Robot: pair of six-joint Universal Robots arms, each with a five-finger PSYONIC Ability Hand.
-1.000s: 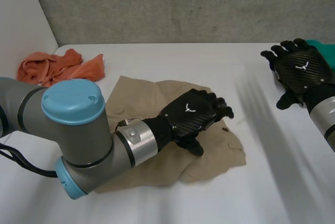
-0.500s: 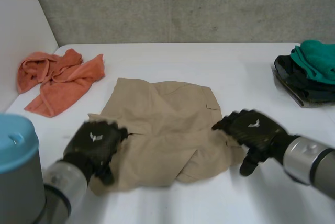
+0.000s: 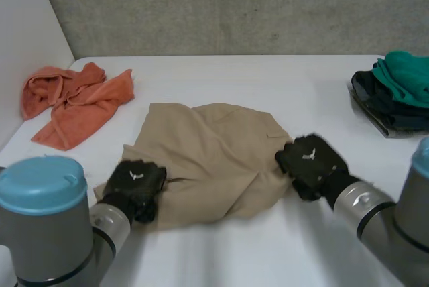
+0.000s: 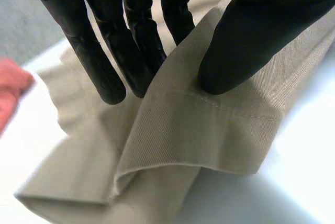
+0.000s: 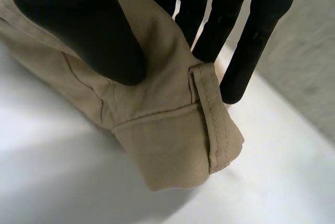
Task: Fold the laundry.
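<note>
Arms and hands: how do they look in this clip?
The left arm and right arm are grey cylinders with round light-blue caps and silvery wrist cuffs. The left hand and right hand are black, each back bearing a small white emblem.

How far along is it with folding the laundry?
Early on. A teal cloth sits on a dark pile at the far right, possibly done already. The left hand and right hand pinch the beige garment at opposite ends; no tidy fold yet. The orange towel lies crumpled.
</note>
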